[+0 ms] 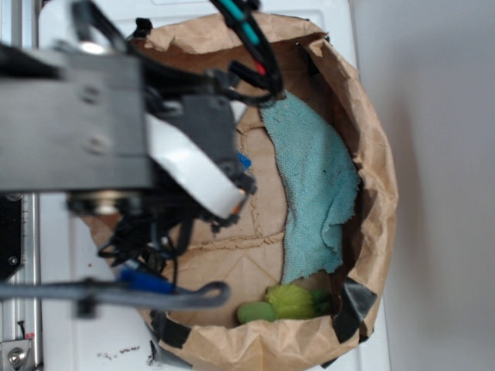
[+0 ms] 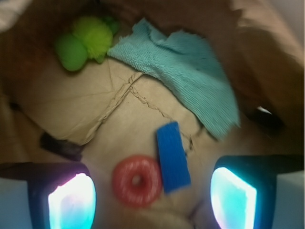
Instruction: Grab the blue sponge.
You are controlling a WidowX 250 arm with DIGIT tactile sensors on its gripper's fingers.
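The gripper (image 2: 152, 198) hangs spread wide, its fingers (image 2: 71, 200) holding and touching nothing. The blue sponge (image 2: 172, 156) lies flat between them on the paper bag's floor (image 2: 71, 109), the red ring (image 2: 137, 180) touching its left edge. Beyond the sponge lies the teal cloth (image 2: 183, 71); farther left, the green plush toy (image 2: 86, 40).

Blue sponge (image 2: 172, 157) is a flat, bright royal-blue rectangle, lying flat on the brown paper floor of the bag. In my wrist view its long axis runs roughly 12 to 6 o'clock, top end tipped slightly toward 11. It sits low in that view, between my two fingers, nearer the right one. It looks intact and uncompressed. In the exterior view only a small blue sliver (image 1: 244, 161) shows beside my arm.
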